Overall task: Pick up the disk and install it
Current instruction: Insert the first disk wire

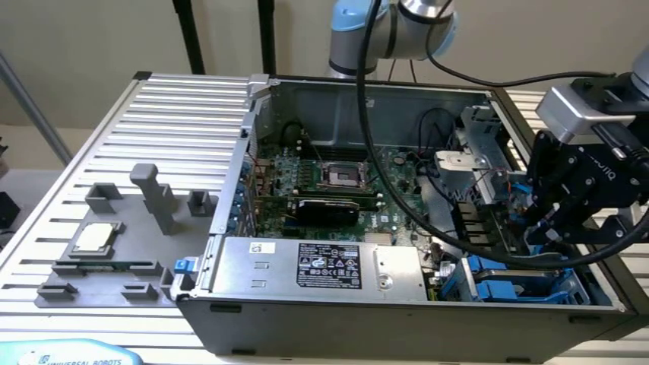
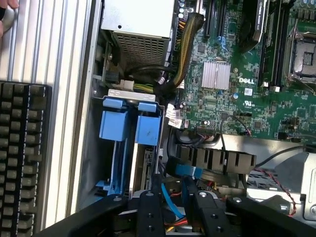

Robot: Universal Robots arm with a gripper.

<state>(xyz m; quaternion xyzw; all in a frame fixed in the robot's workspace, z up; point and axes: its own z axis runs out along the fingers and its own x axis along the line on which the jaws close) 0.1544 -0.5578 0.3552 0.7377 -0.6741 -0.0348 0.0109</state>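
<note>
The arm (image 1: 396, 30) reaches from behind the case (image 1: 335, 319) and bends down at its drive-bay end. The claw (image 2: 175, 210) hangs there with its fingers moderately apart, nothing held between them. The disk (image 2: 144, 148) stands on edge in the case's drive bay, just ahead of the claw. Its long axis runs along the case wall, with the blue handle end toward the power supply. A second blue frame (image 2: 112, 123) sits alongside. A blue cable (image 2: 170, 202) crosses under the claw, and a keyboard (image 2: 19, 163) lies on the counter (image 1: 182, 106) outside the case.
</note>
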